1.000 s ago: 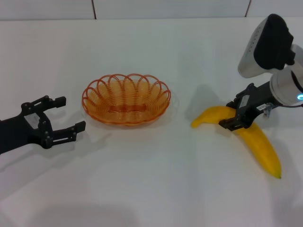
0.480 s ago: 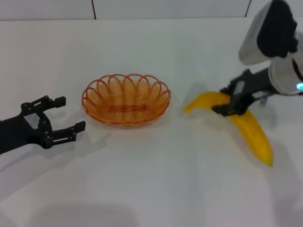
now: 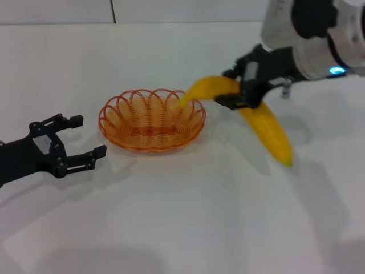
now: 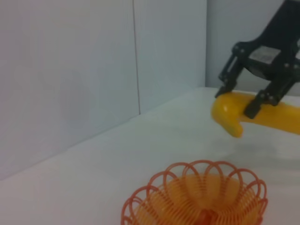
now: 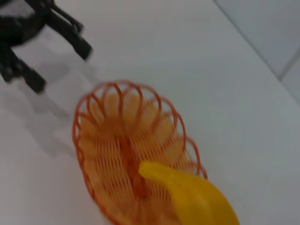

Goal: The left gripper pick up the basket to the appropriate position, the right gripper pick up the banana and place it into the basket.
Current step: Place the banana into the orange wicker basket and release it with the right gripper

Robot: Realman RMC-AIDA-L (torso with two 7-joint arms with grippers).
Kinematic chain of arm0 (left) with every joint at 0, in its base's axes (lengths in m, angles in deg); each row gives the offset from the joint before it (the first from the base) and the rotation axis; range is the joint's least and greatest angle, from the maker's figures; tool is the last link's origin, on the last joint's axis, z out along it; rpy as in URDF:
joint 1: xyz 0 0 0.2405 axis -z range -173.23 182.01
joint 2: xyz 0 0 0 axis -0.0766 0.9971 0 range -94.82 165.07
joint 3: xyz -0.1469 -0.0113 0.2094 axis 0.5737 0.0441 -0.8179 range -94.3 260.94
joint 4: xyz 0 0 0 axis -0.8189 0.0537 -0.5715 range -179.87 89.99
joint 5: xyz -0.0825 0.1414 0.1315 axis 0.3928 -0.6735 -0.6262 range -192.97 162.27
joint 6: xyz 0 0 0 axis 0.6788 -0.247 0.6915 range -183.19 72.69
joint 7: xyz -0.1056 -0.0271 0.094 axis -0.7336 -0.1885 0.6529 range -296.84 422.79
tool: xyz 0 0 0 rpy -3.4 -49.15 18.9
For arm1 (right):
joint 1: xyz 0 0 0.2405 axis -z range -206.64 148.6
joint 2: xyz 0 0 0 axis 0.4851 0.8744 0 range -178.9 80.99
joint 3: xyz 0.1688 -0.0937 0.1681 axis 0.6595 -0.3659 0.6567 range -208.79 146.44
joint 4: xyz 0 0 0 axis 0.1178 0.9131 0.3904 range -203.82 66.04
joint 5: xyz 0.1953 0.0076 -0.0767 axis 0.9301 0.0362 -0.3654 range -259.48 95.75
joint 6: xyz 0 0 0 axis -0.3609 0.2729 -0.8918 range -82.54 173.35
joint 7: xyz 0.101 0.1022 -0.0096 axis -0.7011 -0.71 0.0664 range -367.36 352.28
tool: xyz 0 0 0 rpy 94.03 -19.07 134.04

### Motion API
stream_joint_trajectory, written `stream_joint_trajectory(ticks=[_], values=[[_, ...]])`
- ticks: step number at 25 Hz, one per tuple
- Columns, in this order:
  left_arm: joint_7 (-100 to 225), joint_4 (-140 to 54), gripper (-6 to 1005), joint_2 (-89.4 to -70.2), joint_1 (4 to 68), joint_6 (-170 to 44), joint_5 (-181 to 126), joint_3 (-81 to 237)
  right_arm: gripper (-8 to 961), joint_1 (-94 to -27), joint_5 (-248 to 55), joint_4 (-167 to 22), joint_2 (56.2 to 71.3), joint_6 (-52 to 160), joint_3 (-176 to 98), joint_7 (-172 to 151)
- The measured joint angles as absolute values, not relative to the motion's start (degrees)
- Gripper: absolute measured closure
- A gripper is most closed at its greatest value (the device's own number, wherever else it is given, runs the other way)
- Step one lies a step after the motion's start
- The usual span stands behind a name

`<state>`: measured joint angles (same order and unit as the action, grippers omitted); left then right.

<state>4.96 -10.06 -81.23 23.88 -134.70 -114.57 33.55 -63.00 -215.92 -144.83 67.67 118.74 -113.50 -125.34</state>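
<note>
left gripper: black | right gripper: black, white sleeve, blue light

The banana's blunt end hangs over the orange basket, the left tool spread open beyond.

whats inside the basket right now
Nothing rests inside the basket. The banana, held by the right gripper, hangs above its rim; the tip hides part of the basket's wire floor in the right wrist view.
</note>
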Motion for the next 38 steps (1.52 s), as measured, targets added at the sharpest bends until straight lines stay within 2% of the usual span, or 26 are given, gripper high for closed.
stream_joint_trajectory(ticks=[20, 38], values=[[4.97, -10.12, 106, -81.33, 25.66, -134.85, -114.57, 32.61, 402, -78.19, -216.28, -135.17, 67.97, 107.60, -132.21, -130.60], [8.18, -12.97, 106, -81.76, 25.79, -134.33, -112.09, 32.75, 380, -80.14, -216.34, -130.77, 68.03, 101.99, -135.38, -131.11]])
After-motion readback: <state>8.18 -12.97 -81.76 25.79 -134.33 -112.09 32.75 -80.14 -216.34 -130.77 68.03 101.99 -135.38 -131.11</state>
